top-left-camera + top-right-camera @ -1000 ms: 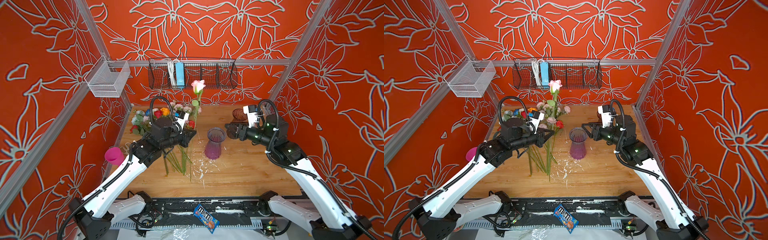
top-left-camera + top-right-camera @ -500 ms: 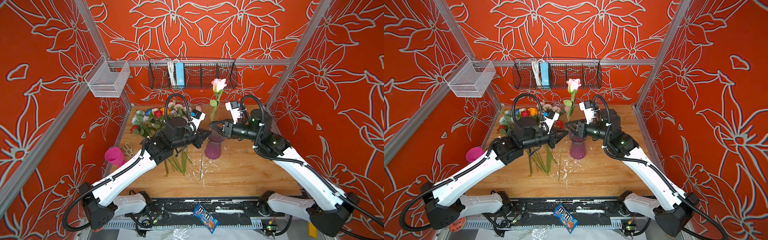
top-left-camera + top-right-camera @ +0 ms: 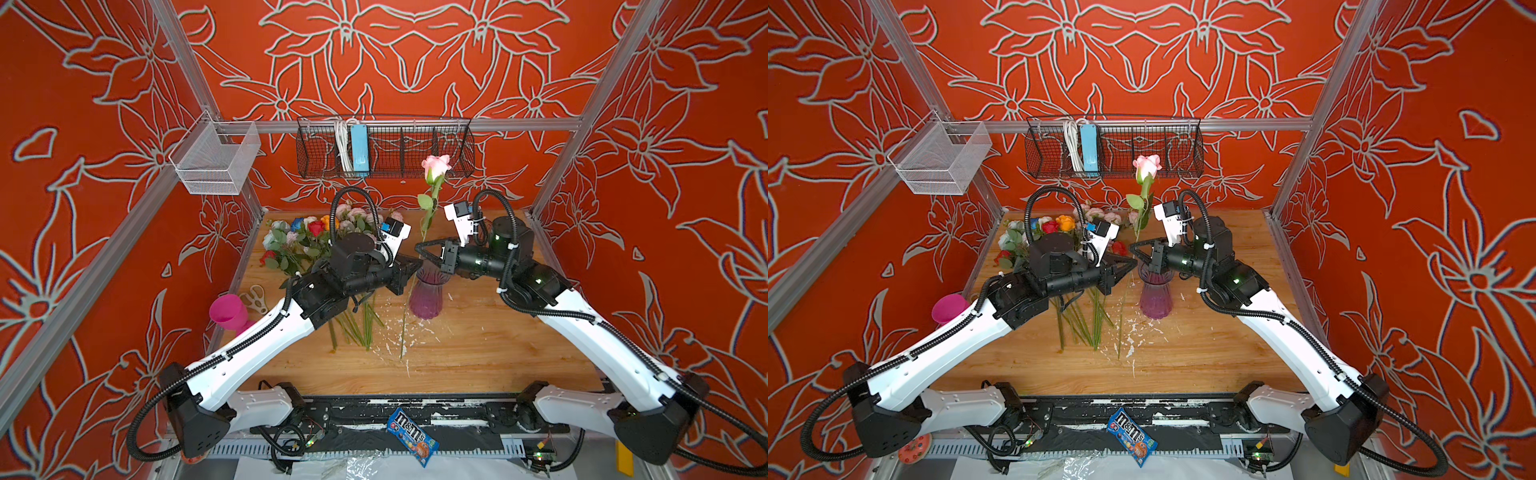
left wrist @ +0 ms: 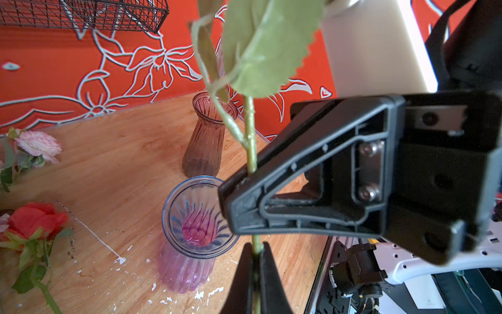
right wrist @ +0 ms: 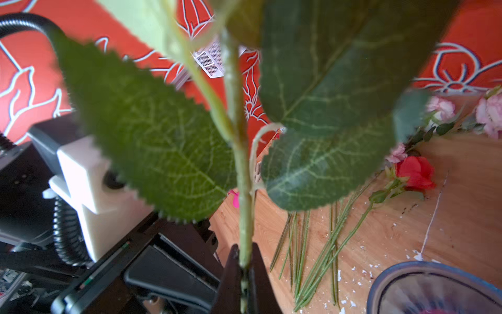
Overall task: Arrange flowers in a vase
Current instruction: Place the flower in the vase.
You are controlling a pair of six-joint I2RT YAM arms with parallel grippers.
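We saw the left gripper point(image 4: 255, 248) and the right gripper point(image 5: 244, 250) both clamped on the stem of the pink rose point(image 3: 435, 165), held upright just beside the purple vase point(image 3: 427, 297). Only the left wrist view showed a brownish vase point(image 4: 207, 138) behind it.

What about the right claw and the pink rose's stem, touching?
Touching. In the right wrist view, the right gripper pinches the pink rose's stem between its fingers, no gap.
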